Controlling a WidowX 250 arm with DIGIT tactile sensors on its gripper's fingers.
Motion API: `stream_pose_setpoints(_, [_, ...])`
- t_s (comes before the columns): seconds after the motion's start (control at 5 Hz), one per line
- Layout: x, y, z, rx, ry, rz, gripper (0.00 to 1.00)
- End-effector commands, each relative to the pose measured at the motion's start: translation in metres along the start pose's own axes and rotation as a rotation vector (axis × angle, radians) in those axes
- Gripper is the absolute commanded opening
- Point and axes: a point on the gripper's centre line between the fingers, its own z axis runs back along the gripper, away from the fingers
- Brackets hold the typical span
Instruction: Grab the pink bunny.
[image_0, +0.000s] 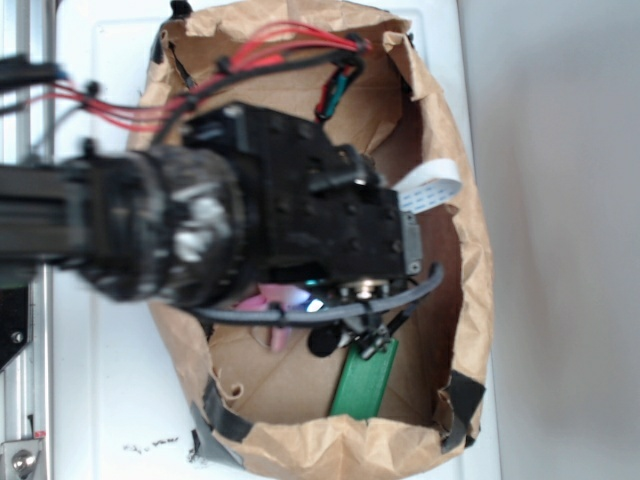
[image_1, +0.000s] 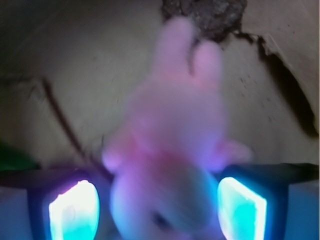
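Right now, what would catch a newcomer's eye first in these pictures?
In the wrist view, the blurry pink bunny fills the middle, flanked by the claw's two glowing cyan pads. From outside, the black arm hangs over a crumpled brown paper bag holding a green block.

My arm is matte black, a blurred round ribbed joint leading into a boxy black block studded with small screw holes, with a silvery metal fitting at the block's lower edge. A bundle of red and black wires arches over the top of the block, a flat white ribbon cable sticks out from its far side, and a thin black cable loops beneath it. From my wrist camera, my two fingertip pads glow bright cyan inside dark frames, one on each side.
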Motion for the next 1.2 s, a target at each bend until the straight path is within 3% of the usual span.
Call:
stream_pose_setpoints(0.0, [0.013,-0.016,0.008,-0.028,-0.087,0.019,1.00])
stream_pose_setpoints(0.2, [0.008,-0.018,0.008,-0.010,-0.111,-0.014,0.00])
stream_pose_setpoints(0.4, [-0.002,-0.019,0.012,-0.046,-0.133,-0.168,0.00])
stream_pose_setpoints(0.6, [-0.002,-0.017,0.016,-0.037,-0.196,-0.298,0.00])
stream_pose_setpoints(0.8, [0.018,-0.010,0.040,-0.050,-0.250,-0.454,0.00])
stream_pose_setpoints(1.0, [0.011,-0.012,0.063,-0.038,-0.237,-0.525,0.00])
